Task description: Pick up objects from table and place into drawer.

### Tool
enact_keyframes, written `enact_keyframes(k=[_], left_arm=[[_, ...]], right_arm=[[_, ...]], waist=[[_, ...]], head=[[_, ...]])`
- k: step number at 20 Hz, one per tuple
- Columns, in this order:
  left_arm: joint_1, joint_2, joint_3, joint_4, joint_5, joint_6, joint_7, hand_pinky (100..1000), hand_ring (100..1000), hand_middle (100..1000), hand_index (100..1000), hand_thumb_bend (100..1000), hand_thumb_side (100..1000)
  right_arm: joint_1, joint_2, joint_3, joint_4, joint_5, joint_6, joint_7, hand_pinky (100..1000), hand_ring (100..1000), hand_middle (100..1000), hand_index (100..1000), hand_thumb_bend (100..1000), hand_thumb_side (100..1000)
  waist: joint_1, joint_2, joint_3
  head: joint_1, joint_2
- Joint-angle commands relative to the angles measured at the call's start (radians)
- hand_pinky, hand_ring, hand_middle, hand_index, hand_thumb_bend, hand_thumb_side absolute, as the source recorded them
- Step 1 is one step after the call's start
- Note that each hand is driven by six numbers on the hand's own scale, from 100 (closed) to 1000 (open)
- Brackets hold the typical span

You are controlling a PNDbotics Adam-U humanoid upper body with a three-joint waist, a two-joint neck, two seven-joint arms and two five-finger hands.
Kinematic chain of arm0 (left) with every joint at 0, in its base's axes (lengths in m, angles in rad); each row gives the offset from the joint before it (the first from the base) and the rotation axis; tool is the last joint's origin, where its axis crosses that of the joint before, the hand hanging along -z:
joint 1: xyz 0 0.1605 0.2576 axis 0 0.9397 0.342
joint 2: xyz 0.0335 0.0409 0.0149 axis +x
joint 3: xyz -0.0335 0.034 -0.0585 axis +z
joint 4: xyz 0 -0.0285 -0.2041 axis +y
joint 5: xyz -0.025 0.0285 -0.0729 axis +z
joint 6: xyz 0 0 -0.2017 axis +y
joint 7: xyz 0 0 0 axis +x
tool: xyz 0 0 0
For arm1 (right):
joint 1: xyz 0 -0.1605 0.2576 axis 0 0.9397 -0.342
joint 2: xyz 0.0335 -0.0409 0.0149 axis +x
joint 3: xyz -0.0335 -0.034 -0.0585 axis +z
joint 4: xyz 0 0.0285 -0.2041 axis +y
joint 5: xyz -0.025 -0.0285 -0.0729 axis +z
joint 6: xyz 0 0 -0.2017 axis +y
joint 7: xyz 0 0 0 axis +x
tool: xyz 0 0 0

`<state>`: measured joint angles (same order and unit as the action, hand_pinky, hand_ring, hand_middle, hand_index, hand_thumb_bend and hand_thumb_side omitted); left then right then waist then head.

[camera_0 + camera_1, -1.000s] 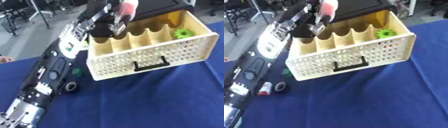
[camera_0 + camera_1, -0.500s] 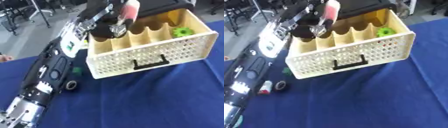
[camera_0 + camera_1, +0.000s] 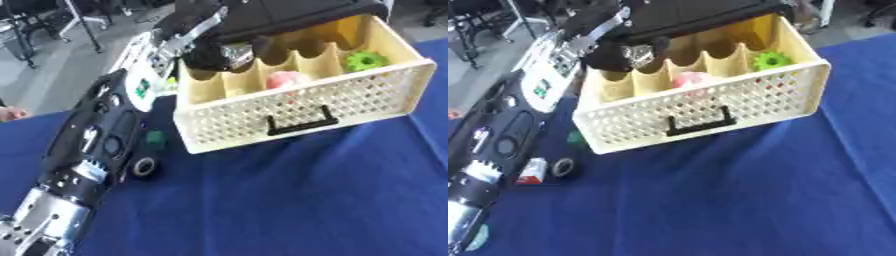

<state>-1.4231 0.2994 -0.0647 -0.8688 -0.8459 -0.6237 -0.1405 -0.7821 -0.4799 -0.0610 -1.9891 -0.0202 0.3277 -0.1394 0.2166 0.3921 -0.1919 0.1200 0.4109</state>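
Left eye view: a cream plastic drawer (image 3: pixel 297 107), its front wall perforated with small holes and fitted with a black handle (image 3: pixel 302 125), stands pulled out over the blue-covered worktop (image 3: pixel 289 200). Scalloped dividers split it into compartments. A pink, rounded object (image 3: pixel 287 80) lies in a middle compartment, and a green gear-shaped piece (image 3: pixel 366 61) sits in the one at the right end. The left robot hand (image 3: pixel 214 47) hangs above the drawer's left compartments, apart from the pink object; whether its fingers are straight or curled cannot be told. The black-and-silver arm runs from it down to the lower left corner. Beside the arm, near the drawer's left corner, a small green object (image 3: pixel 156 137) and a black ring (image 3: pixel 145 167) rest on the cloth.

Right eye view: the same drawer shows the pink object behind the perforated front, just above the handle. A small red-and-white object (image 3: pixel 532 171) lies just beside the black ring, left of it.
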Motion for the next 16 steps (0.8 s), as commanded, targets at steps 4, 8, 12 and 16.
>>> enact_keyframes(k=[4,8,12,16], left_arm=[[0.000,0.026,0.011,-0.005,0.052,0.020,0.000,900,942,932,1000,216,858],[0.006,0.034,0.015,-0.046,0.119,0.053,0.079,793,859,829,927,135,756],[0.049,0.082,-0.019,-0.203,0.362,0.086,0.261,676,778,737,882,100,733],[0.133,0.159,-0.046,-0.446,0.647,0.173,0.287,619,735,689,863,100,738]], right_arm=[[-0.007,-0.007,-0.010,-0.011,-0.011,-0.002,-0.006,670,442,383,702,100,1000],[-0.003,-0.008,-0.010,-0.011,-0.012,-0.003,-0.010,667,442,384,702,100,1000],[0.011,-0.022,-0.010,-0.011,-0.007,-0.004,-0.011,668,447,388,707,100,1000],[0.024,-0.033,-0.014,-0.011,0.008,-0.005,-0.013,671,454,393,712,100,1000]], waist=[[-0.017,-0.025,0.004],[-0.021,-0.033,0.008],[-0.031,-0.054,0.034],[-0.042,-0.074,0.059]], head=[[0.002,0.009],[0.002,0.018],[-0.022,0.047],[-0.039,0.071]])
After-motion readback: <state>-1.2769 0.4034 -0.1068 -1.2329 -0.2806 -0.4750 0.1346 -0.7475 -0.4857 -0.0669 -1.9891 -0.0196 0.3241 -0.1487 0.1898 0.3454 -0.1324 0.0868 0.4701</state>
